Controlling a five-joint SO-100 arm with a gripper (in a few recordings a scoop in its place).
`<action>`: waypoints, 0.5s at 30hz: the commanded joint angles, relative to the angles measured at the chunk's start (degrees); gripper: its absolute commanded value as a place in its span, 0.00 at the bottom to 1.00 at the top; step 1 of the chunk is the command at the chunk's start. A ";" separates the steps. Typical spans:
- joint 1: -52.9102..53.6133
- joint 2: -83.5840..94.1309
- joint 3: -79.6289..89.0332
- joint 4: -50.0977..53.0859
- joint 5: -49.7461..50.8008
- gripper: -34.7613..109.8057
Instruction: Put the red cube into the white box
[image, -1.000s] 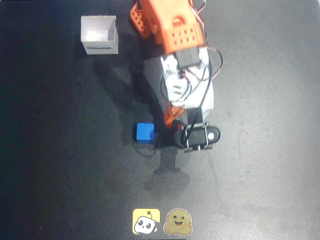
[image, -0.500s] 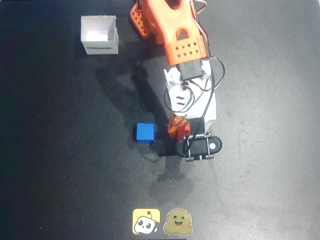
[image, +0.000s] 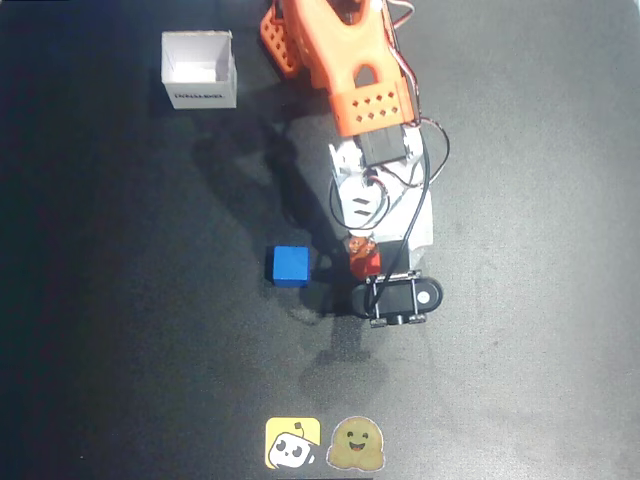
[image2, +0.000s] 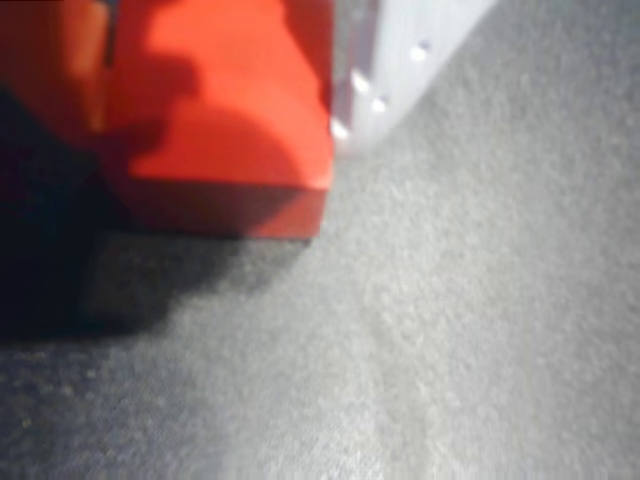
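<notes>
In the overhead view the end effector (image: 362, 258) sits near the middle of the frame, clamped on the red cube (image: 363, 260), which shows just below the arm's white body. The wrist view has the cube (image2: 215, 120) large at upper left, pressed against a pale finger (image2: 400, 60) over the dark table (image2: 470, 330). A blue cube (image: 290, 266) lies just left of it. The white box (image: 200, 70) stands upper left, well apart. Two stickers (image: 325, 443) sit at the bottom edge.

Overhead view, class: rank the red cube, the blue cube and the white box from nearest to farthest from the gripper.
1. red cube, at the gripper itself.
2. blue cube, just to its left.
3. white box, far off at upper left.
</notes>
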 joint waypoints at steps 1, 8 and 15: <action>0.09 0.18 -1.76 -0.62 0.44 0.24; 0.62 1.49 -2.02 -0.35 0.44 0.24; 4.92 7.56 -8.26 13.27 1.85 0.24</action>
